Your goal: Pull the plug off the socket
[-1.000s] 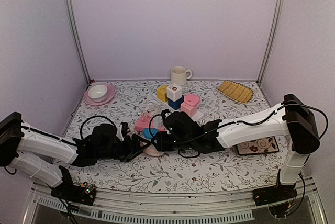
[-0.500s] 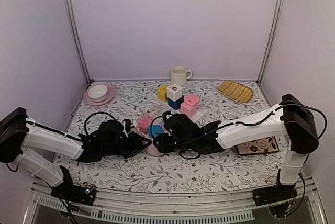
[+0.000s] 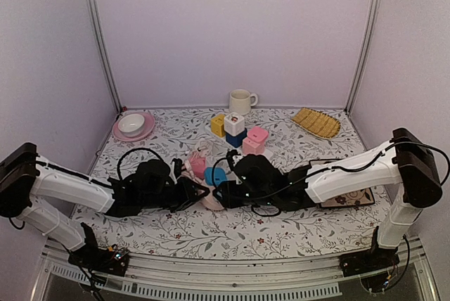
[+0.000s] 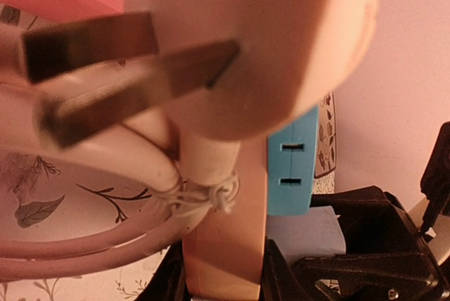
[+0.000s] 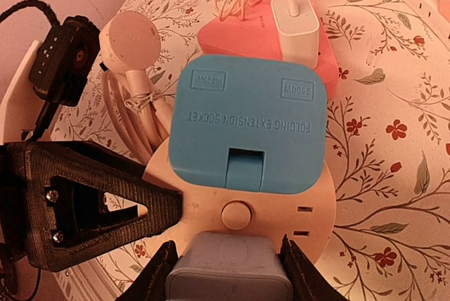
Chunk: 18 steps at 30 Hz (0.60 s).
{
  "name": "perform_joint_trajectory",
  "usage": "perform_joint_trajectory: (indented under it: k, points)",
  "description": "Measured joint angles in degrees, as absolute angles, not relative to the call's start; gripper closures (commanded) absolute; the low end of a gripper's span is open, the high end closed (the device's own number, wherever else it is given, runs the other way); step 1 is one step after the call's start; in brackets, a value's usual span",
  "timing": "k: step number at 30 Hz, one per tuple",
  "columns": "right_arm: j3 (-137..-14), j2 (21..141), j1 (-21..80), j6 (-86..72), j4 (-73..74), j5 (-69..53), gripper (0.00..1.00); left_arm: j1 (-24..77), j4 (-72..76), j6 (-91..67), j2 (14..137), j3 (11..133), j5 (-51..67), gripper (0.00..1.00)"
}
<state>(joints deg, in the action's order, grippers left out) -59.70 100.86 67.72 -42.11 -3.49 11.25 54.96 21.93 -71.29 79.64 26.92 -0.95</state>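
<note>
At the near middle of the counter (image 3: 211, 234), my two hands meet tip to tip. My right hand (image 5: 226, 270) is clamped on the grey-blue block at the near edge of the socket (image 5: 247, 129), a blue folding extension socket seated on a round cream disc. Its jaws stand part way apart, pressed on that block from both sides. Just left of it, my left hand (image 4: 225, 273) is closed tight on the edge of the disc (image 4: 246, 48). The plug, that grey-blue block, is still in the socket; the two flat metal prongs of the socket's own cord are bare and point away from it. Its cream cord (image 5: 128, 124) lies coiled beside the disc. Just beyond the socket, a pink block (image 5: 225, 37) carries a white charger (image 5: 295, 23). Farther back stand coloured cubes (image 3: 235, 130), and at the far wall a cream mug (image 3: 241, 100).
</note>
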Motion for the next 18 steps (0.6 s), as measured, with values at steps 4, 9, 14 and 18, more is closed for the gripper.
perform_joint_trajectory:
  k: [4,9,14,18]
  points:
    - [-59.16,100.55,68.42,-41.12,-3.81,11.99,0.70,55.02,22.46,-71.31,80.66,27.29,-0.67,1.00]
    - [-61.82,101.62,70.00,-39.53,0.16,16.64,0.71,55.20,23.20,-71.81,82.85,28.47,-1.08,1.00]
    - [-61.91,101.84,71.11,-38.98,0.69,19.90,0.71,55.40,23.24,-72.90,82.87,28.36,-1.26,1.00]
    - [-56.53,98.52,69.80,-39.44,-5.23,16.78,0.71,55.96,21.54,-72.90,81.60,28.03,-1.80,1.00]
